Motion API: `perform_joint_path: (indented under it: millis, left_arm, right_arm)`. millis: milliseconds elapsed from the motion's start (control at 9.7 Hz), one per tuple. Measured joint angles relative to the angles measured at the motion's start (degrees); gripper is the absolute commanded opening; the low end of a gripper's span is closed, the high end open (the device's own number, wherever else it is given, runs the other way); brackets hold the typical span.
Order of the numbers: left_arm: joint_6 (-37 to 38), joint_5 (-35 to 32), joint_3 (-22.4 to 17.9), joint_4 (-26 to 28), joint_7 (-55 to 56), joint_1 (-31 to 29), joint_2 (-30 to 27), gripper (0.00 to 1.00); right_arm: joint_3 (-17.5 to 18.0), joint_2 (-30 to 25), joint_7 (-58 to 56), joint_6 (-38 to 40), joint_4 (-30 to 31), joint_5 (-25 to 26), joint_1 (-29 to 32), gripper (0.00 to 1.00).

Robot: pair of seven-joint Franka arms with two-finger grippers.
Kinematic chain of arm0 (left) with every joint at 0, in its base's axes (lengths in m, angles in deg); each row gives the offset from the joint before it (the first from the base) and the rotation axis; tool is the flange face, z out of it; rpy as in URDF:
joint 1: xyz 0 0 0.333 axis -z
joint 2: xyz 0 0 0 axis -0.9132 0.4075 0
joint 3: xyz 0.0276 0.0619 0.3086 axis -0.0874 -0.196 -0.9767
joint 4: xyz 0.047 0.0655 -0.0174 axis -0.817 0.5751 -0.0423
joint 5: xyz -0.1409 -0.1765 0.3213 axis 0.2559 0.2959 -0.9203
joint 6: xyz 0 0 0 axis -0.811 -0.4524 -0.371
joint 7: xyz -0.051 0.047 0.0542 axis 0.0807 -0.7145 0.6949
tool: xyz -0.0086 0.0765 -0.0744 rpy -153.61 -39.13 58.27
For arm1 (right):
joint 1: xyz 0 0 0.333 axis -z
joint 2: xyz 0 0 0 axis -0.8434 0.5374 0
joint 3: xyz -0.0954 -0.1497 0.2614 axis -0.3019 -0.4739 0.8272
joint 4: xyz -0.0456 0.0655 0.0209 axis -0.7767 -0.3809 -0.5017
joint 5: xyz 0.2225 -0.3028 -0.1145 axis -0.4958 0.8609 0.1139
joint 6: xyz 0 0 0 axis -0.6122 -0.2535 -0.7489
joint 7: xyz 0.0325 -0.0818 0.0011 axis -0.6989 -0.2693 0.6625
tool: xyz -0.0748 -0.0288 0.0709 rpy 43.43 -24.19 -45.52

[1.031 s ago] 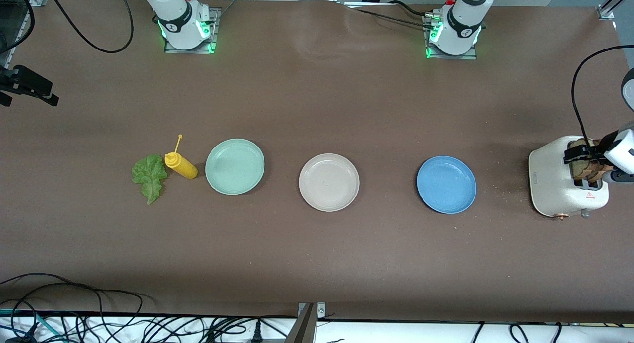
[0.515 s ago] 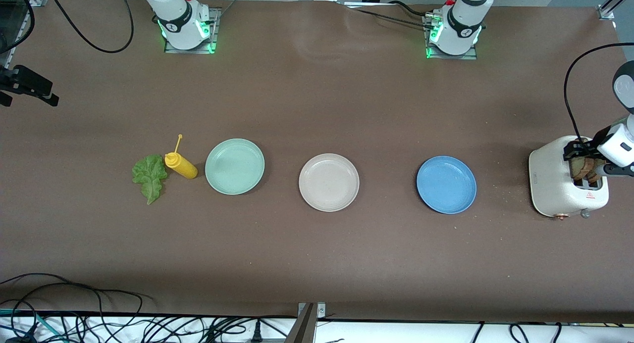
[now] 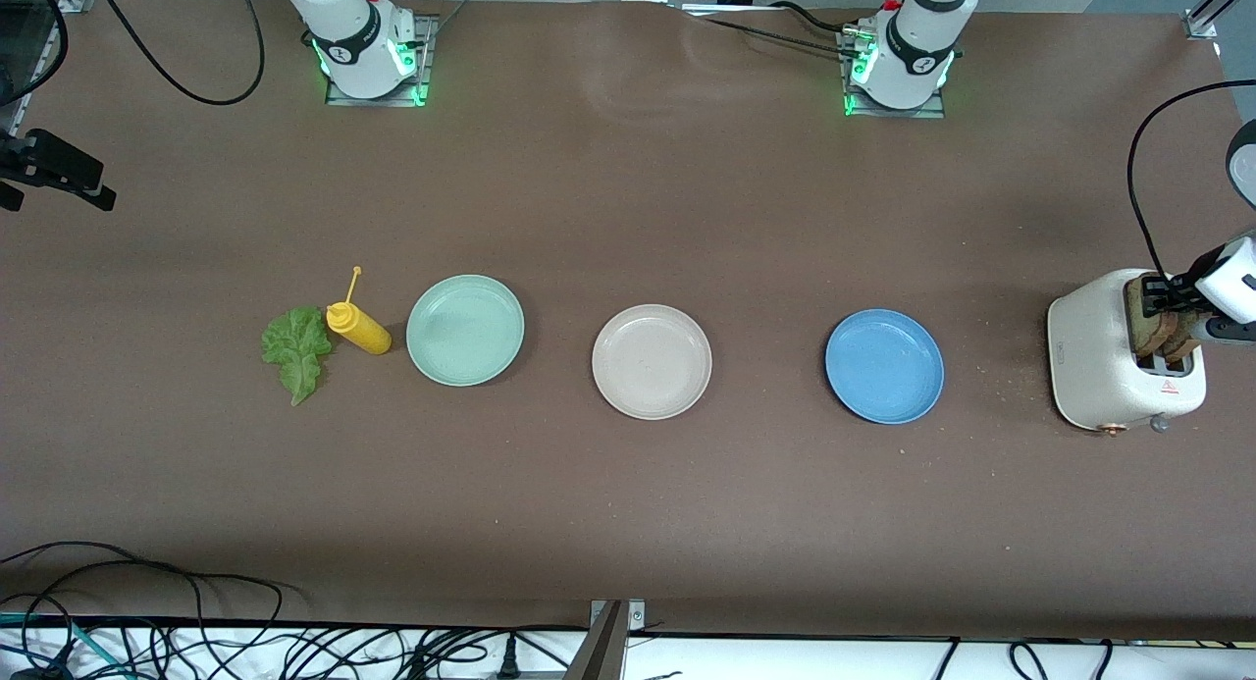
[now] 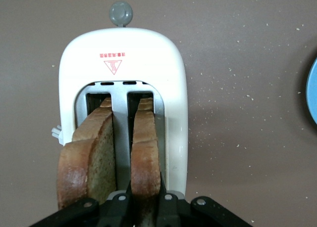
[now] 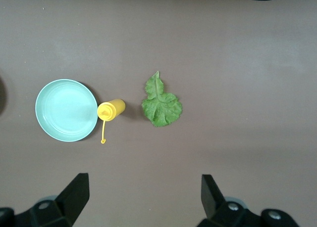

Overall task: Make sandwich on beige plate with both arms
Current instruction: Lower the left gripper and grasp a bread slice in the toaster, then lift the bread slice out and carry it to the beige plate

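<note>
Over the toaster (image 3: 1099,356), the left end effector (image 4: 145,204) pinches one bread slice (image 4: 145,158) — right end effector (image 5: 143,197) waits, spread wide.

A mint-green plate (image 3: 465,330) sits on the brown surface (image 3: 628,513) toward the right arm's end. Just beside it, farther toward that end, a yellow squeeze bottle (image 3: 358,329) lies on its side, its thin nozzle pointing away from the front camera. A blue plate (image 3: 884,366) rests toward the left arm's end, with crumbs (image 3: 991,371) scattered between it and a cream two-slot toaster (image 3: 1094,366) at that end. Black cables (image 3: 196,641) trail along the surface's edge nearest the front camera.
</note>
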Motion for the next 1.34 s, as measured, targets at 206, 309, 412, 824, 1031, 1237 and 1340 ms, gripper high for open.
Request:
perform_joint_path:
  millis: [206, 309, 412, 824, 1031, 1237, 1340]
  left_arm:
    - [2.8, 0.0, 0.0, -2.7, -2.0, 0.0, 0.0, 0.0]
    - [7.4, 0.0, 0.3, -6.6, -2.9, 0.0, 0.1, 0.0]
    - [12.5, 0.0, 0.6, -11.4, -3.5, 0.2, 0.3, 0.0]
    - [24.3, 3.2, 1.9, -22.0, -4.2, 5.4, 0.9, 0.0]
    - [27.6, 11.5, 2.1, -24.1, -4.1, 8.3, 1.4, 0.0]
    - [30.1, 22.1, 2.1, -24.4, -4.1, 9.0, 2.3, 0.0]
    - [31.7, 27.4, 2.1, -24.4, -3.9, 9.1, 3.4, 0.0]
  right_arm:
    - [0.0, 0.0, 0.0, 0.0, 0.0, 0.0, 0.0, 1.0]
    - [0.0, 0.0, 0.0, 0.0, 0.0, 0.0, 0.0, 1.0]
    - [0.0, 0.0, 0.0, 0.0, 0.0, 0.0, 0.0, 1.0]
    - [0.0, 0.0, 0.0, 0.0, 0.0, 0.0, 0.0, 1.0]
    - [0.0, 0.0, 0.0, 0.0, 0.0, -0.1, 0.0, 1.0]
    - [0.0, 0.0, 0.0, 0.0, 0.0, -0.1, 0.0, 1.0]
    - [0.0, 0.0, 0.0, 0.0, 0.0, -0.1, 0.0, 1.0]
